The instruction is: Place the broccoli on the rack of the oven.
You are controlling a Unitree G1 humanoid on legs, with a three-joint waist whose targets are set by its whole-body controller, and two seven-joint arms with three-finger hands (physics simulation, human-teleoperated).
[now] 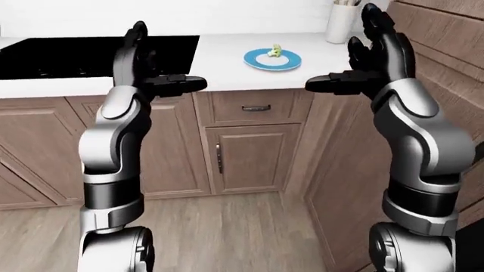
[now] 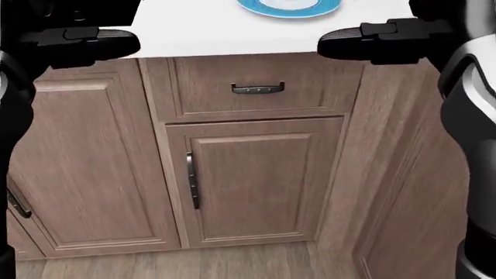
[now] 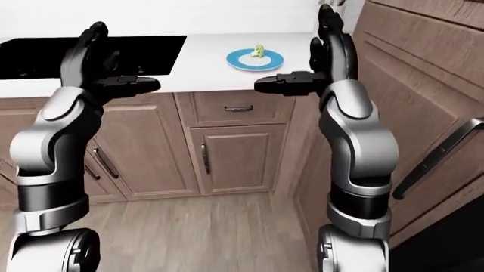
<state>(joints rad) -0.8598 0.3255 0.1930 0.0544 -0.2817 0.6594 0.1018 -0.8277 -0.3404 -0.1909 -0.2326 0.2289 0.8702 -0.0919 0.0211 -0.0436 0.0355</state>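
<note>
A small green broccoli (image 1: 275,52) lies on a blue plate (image 1: 272,60) on the white counter (image 1: 227,68), toward the top of the left-eye view. Only the plate's lower rim (image 2: 288,8) shows in the head view. My left hand (image 1: 160,63) is raised at counter height, left of the plate, fingers spread upward and thumb pointing inward, open and empty. My right hand (image 1: 346,56) mirrors it to the right of the plate, also open and empty. Neither hand touches the plate. No oven rack shows.
A black cooktop (image 1: 91,54) is set in the counter on the left. A white canister (image 1: 342,22) stands at the counter's right end. Below are a drawer (image 2: 257,88) and cabinet door (image 2: 256,186). A tall wooden panel with a long dark handle (image 3: 437,157) fills the right.
</note>
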